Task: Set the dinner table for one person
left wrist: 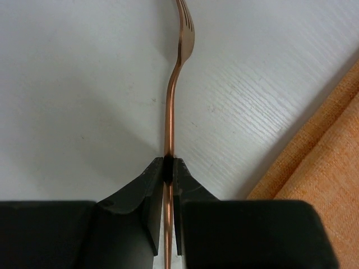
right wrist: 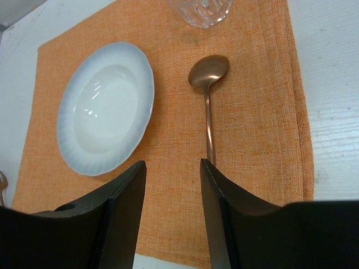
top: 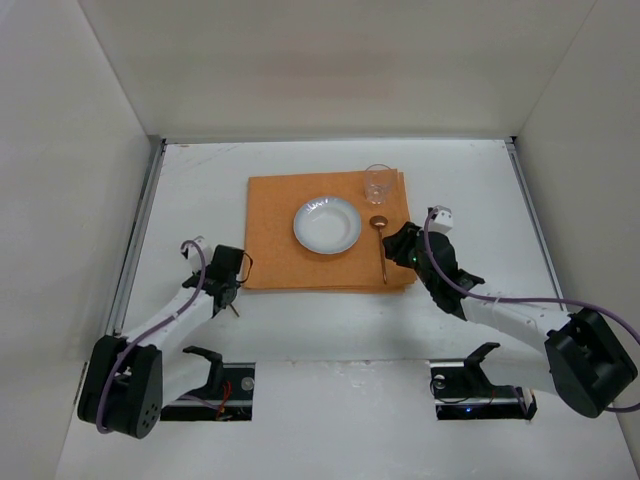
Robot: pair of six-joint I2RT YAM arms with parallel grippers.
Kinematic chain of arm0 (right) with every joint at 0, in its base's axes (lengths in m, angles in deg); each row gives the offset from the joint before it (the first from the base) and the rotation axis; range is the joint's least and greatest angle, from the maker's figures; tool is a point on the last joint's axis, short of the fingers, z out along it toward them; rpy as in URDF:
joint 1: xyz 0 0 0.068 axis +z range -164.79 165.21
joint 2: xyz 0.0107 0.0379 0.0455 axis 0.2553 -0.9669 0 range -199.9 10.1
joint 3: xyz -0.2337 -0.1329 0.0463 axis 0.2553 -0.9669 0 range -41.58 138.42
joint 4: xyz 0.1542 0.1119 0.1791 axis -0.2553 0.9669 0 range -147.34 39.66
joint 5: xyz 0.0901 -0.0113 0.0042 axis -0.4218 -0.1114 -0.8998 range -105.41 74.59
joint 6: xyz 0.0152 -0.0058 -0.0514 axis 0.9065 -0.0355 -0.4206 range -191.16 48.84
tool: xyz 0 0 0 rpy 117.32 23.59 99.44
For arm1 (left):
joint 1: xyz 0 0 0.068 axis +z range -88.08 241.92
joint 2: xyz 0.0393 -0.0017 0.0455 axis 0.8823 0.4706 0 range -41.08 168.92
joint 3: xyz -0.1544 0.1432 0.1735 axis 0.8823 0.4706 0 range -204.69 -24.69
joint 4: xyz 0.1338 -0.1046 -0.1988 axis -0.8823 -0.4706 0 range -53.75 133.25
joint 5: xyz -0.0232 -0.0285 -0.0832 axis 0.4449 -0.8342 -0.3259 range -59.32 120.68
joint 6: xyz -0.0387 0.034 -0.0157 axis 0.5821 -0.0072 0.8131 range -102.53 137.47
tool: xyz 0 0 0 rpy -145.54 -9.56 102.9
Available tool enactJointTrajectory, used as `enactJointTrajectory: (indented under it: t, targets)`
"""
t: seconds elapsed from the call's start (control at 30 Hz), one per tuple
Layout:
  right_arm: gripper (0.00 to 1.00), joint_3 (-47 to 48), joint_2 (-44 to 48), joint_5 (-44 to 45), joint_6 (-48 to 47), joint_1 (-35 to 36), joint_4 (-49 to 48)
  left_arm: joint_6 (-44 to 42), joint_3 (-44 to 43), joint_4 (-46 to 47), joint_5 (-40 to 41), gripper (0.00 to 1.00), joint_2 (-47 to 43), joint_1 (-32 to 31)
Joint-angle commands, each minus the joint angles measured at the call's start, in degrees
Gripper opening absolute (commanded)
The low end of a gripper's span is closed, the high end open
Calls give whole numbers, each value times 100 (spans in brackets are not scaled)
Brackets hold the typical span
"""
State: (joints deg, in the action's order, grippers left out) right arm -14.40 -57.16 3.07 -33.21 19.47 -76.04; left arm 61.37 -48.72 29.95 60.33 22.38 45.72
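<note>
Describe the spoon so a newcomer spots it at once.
On the table, find the orange placemat. Along its right side, right of the white plate and nearer than the glass, lies the spoon. It is copper with a round bowl, unlike the pronged fork the left gripper holds.

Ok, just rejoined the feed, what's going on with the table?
The left gripper is shut on the handle of a copper fork, over the dinner table left of the orange placemat. The right gripper hangs open above the placemat's right edge, holding nothing. The plate, the spoon right of it and the glass sit on the placemat.
</note>
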Motion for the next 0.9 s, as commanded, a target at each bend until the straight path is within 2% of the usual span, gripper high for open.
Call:
enactJointTrajectory:
  t: [0.0, 0.17, 0.27, 0.6, 0.87]
  targets:
    - [49, 139, 29, -29, -7, 50, -327, -302, -390, -540, 128, 2, -412, -211]
    - [49, 103, 29, -11, 10, 15, -354, -1128, -1383, -1192, 507, 2, -660, -641]
    - [49, 112, 47, -3, 19, 32, -354, -1384, -1814, -1052, 533, 1, -529, -975]
    - [49, 15, 187, 173, 10, -91, -345, -2587, -2580, 748, -99, 1, 1369, -1934]
    - [49, 33, 82, 165, -7, -91, -354, -3010, -2238, 1865, -802, 1, 1757, -1662]
